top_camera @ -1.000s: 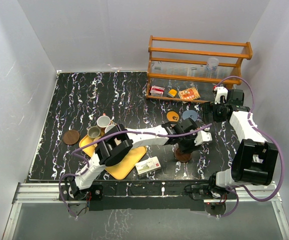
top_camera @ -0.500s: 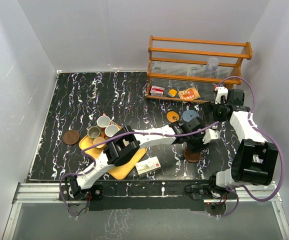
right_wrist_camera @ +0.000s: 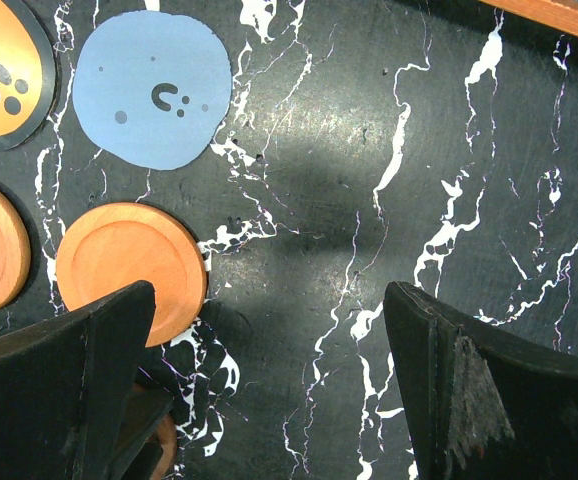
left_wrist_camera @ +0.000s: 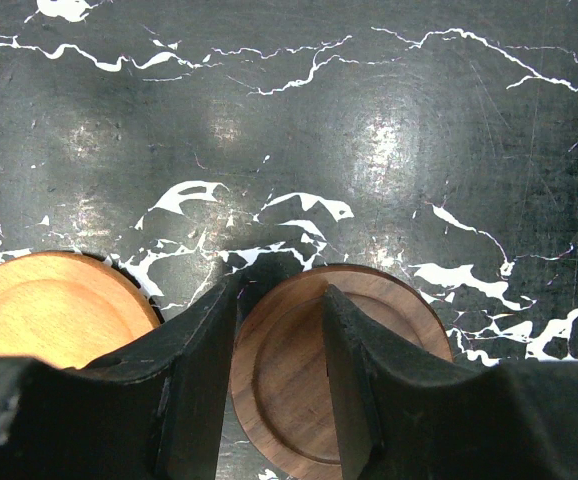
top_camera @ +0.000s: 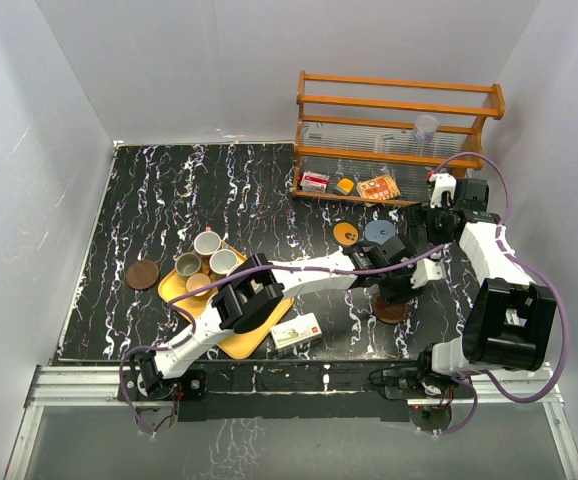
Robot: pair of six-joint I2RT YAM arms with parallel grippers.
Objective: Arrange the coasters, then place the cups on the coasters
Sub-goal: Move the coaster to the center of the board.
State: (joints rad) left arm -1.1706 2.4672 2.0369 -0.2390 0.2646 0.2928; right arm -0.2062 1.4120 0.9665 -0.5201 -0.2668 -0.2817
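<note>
Slid further right with dark brown coaster (left_wrist_camera: 309, 385) pushed along by left gripper (left_wrist_camera: 281, 350); right gripper (right_wrist_camera: 269, 390) wide, holding nothing.

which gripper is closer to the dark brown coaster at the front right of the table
Left. The left gripper straddles the dark brown coaster, a finger on either side of its rim. The right gripper hangs open farther back by the blue coaster.

A dark brown coaster (left_wrist_camera: 314, 375) lies flat beside an orange-brown coaster (left_wrist_camera: 54, 310); cups (top_camera: 206, 262) cluster apart.
</note>
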